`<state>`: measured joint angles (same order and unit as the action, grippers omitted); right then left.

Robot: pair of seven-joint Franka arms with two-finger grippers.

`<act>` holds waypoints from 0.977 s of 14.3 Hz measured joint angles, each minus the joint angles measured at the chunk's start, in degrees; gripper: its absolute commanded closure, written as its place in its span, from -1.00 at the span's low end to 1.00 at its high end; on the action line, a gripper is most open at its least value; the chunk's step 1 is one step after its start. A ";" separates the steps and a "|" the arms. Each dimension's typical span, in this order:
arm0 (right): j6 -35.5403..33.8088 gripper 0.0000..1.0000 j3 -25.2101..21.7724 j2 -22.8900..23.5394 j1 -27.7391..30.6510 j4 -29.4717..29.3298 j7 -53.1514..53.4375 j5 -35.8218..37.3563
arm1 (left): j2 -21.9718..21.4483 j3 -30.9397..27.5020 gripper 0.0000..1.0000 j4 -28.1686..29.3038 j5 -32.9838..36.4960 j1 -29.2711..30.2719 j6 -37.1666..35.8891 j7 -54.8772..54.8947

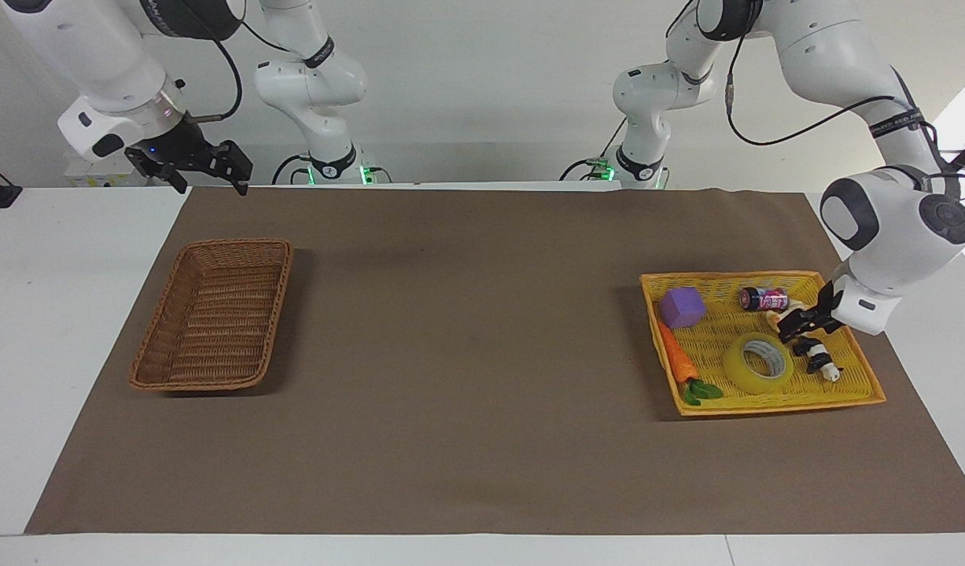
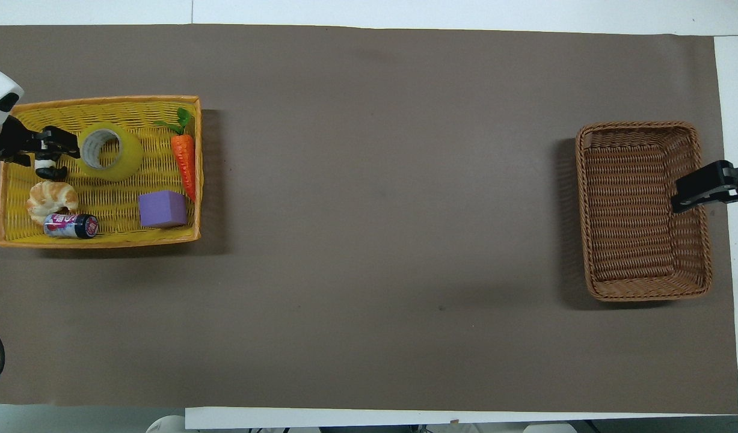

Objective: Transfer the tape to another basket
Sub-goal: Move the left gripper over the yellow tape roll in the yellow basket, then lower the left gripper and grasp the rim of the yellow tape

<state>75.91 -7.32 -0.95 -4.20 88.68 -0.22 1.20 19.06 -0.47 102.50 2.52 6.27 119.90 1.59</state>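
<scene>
One tape [image 1: 757,364] roll, light, stiff, slick; pinch ring wall through core; left gripper [image 1: 797,324] over it, pincer open

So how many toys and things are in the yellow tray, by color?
Yellow: 1, the tape
Orange: 1, the carrot
Purple: 1, the block
Tan: 1, the croissant
Black and white: 1, the panda
Dark with pink label: 1, the can
Total: 6

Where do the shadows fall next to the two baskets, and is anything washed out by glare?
Facing view: the basket shades the mat toward the table's middle; bright glare behind the left arm. Overhead view: the yellow tray-basket shades toward the middle too; no glare.
</scene>
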 measured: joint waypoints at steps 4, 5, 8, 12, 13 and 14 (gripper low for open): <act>0.00 -1.00 0.00 0.00 0.00 0.00 0.00 0.00 | 0.84 0.43 -0.94 -0.15 0.00 -0.01 0.99 0.31; 0.00 -1.00 0.00 0.00 0.00 0.00 0.00 0.00 | 1.11 0.48 -0.94 -0.41 0.00 -0.01 1.23 0.32; 0.00 -1.00 0.00 0.00 0.00 0.00 0.00 0.00 | 2.75 0.62 -0.72 -1.40 0.00 -0.04 1.77 0.46; 0.00 -1.00 0.00 0.00 0.00 0.00 0.00 0.00 | 4.83 0.63 -0.31 -1.56 0.00 -0.02 2.31 2.32; 0.00 -1.00 0.00 0.00 0.00 0.00 0.00 0.00 | 5.13 0.65 -0.14 -1.52 -0.02 -0.02 2.56 2.70; 0.00 -1.00 0.00 0.00 0.00 0.00 0.00 0.00 | 5.35 0.69 0.05 -1.41 -0.03 -0.03 2.65 2.89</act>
<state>75.91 -7.32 -0.95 -4.21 88.68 -0.22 1.20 24.41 0.22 101.09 2.50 6.24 122.55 4.48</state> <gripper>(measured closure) 0.000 0.282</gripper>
